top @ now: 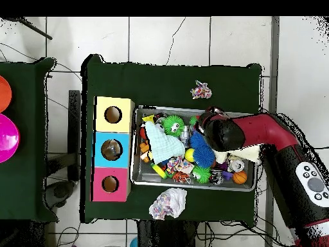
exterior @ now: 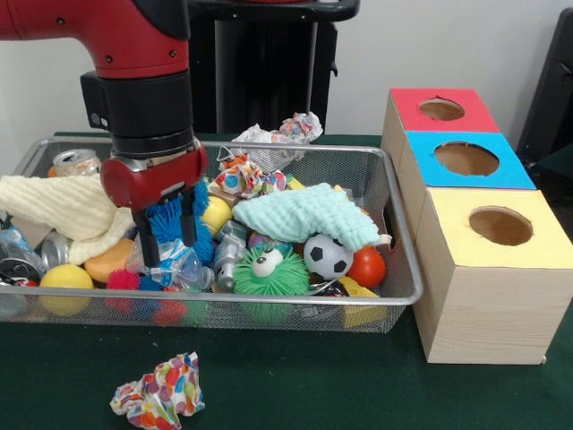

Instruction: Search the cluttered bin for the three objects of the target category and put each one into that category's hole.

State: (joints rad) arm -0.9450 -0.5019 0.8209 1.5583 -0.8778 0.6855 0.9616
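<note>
A red robot gripper (exterior: 166,242), fingers spread apart, reaches into the silver wire-mesh bin (exterior: 394,235) just above a crumpled clear plastic bottle (exterior: 175,266) with blue markings, beside fuzzy, spiky toys.

Silver wire-mesh bin (exterior: 394,269), fluffy cloths (exterior: 300,215)

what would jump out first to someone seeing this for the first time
The red arm's claw reaches down into the left part of the wire basket, among toys heaped around a green googly-eyed ball. To the basket's right stand three wooden boxes topped red, blue and yellow, each with a round hole.
</note>
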